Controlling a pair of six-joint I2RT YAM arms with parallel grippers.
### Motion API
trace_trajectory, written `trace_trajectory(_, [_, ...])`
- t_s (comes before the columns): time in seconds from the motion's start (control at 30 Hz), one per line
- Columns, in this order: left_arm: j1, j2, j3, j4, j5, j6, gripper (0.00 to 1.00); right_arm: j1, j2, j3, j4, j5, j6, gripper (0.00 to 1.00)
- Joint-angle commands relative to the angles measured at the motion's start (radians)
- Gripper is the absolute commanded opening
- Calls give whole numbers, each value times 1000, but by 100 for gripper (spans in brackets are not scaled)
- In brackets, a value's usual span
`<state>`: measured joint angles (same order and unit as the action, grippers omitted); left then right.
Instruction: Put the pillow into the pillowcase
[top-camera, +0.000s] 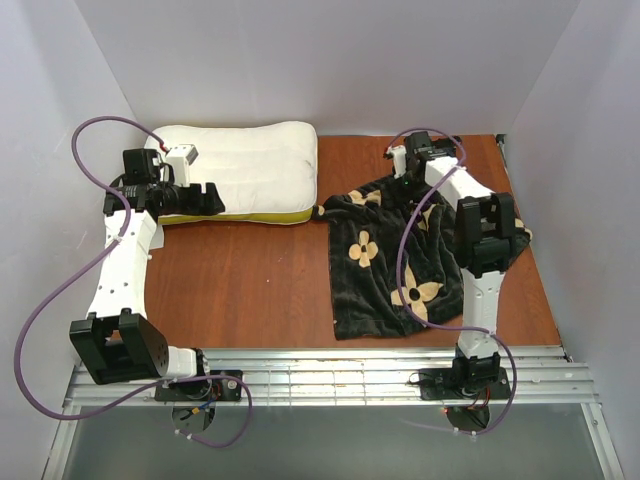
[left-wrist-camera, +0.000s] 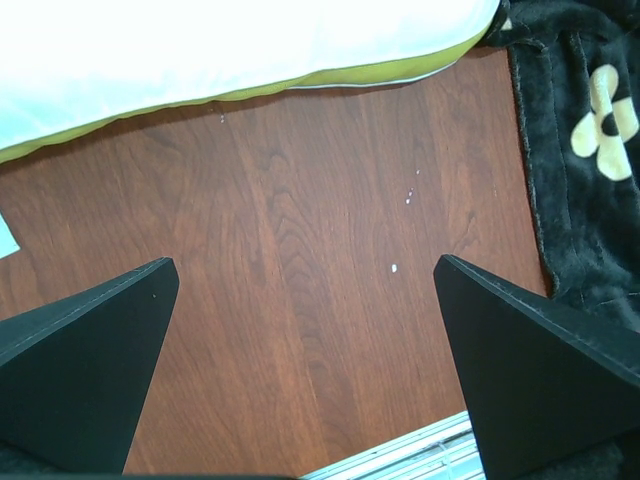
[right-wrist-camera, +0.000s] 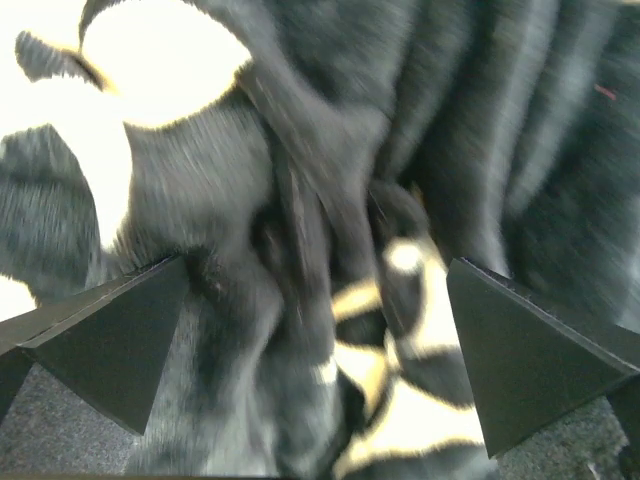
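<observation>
Left end effector (left-wrist-camera: 305, 262): fingers spread wide, nothing between them, above bare wood counter (top-camera: 250, 280). The pillow (top-camera: 240, 170) lies just past the fingertips. Its near long edge, with the yellow band (left-wrist-camera: 300, 82), runs across the top of the left wrist view. In the top view this end effector sits at the left part of that near edge.

Right end effector (right-wrist-camera: 316, 262): also spread wide, holding nothing. It is directly over the bunched far end of the pillowcase (top-camera: 385, 255). The right wrist view is blurred, so contact with the fabric cannot be told.

The pillow is white and plump and lies flat at the far left of the counter, near the back wall. The pillowcase is black plush with tan flowers (top-camera: 363, 248). It lies crumpled on the right half, stretching from the far side toward the near edge. Its far-left corner is just beside the pillow's near-right corner. The pillow is fully outside the pillowcase.
</observation>
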<state>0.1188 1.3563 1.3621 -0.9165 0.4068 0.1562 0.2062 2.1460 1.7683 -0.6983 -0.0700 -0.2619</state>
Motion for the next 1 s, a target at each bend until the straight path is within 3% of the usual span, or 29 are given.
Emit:
trace_trajectory(0.0, [2,-16,-12,-5,17,-18,98,32,69,74,17,48,32,98])
trace_trajectory(0.1, [2,-10,-23,5,13,-32,98,39,149,109,25,108,41,88])
trace_trajectory(0.13, [4,-5,-21,8,13,-37,98,35,170,126,25,152,44,71])
trace_trajectory(0.2, [4,3,-20,11,17,-47,98,12,218,167,34,179,43,55])
trace_trajectory(0.3, [4,23,-17,14,38,-50,98,-55,265,277,48,183,58,3])
trace_trajectory(0.33, [2,24,-24,27,49,-50,98,-76,282,317,49,202,58,1])
trace_trajectory(0.53, [2,98,-29,90,56,-40,98,-194,304,413,233,256,-52,4])
trace_trajectory(0.57, [2,118,-15,97,53,-40,98,-197,313,427,240,245,-66,15])
trace_trajectory(0.6, [2,150,-6,100,53,-41,98,-197,307,436,243,224,-83,44])
trace_trajectory(0.63, [2,173,6,103,58,-40,98,-195,299,431,234,188,-108,62])
trace_trajectory(0.7, [1,222,40,110,96,-18,98,-197,243,418,191,127,-117,79])
trace_trajectory(0.87, [-66,280,60,212,76,145,98,-127,-33,177,123,-26,-143,81])
trace_trajectory(0.97, [-105,363,129,249,-6,219,98,-64,-133,48,105,-85,-136,81])
